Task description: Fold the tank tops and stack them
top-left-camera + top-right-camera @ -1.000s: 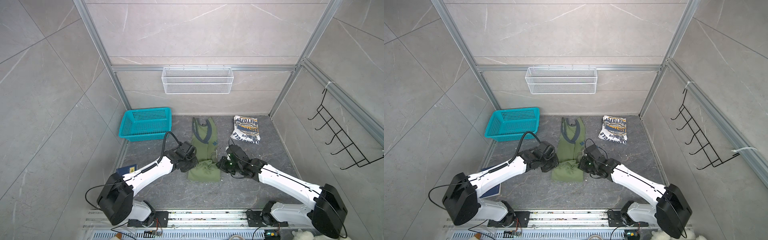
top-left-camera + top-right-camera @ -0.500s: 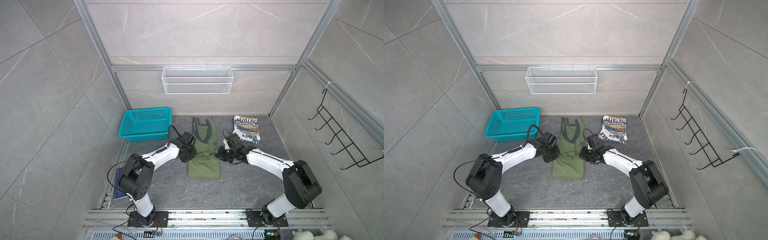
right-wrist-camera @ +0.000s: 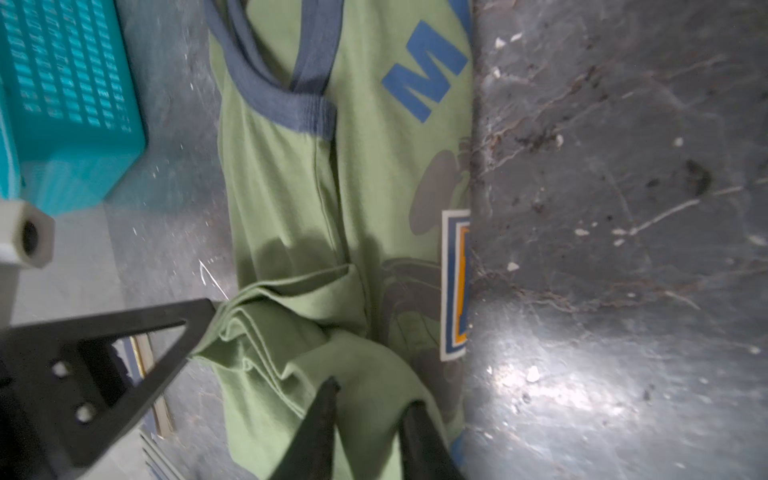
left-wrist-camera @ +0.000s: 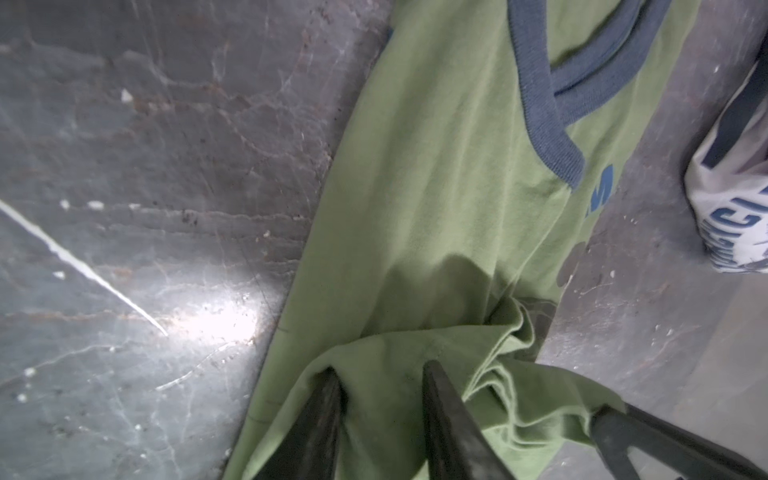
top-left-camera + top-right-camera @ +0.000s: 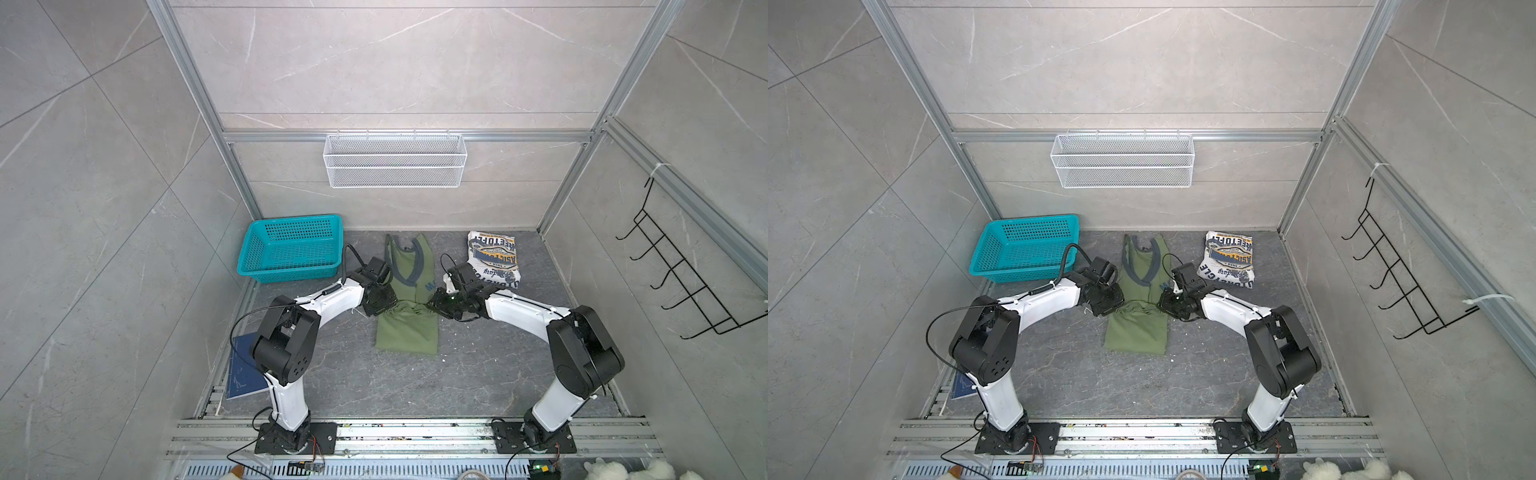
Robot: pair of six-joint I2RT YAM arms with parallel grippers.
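I have bare worktop in front of the green top, with the basket and white top flanking behind. Left gripper and right gripper: jaws apart, astride its bunched hem at the side edges.

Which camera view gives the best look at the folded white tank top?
The top right view: the white tank top lies whole there, folded and unobstructed by either arm. In the top left view the right arm covers one corner. The left wrist view catches only one corner at its edge; the right wrist view does not show it.
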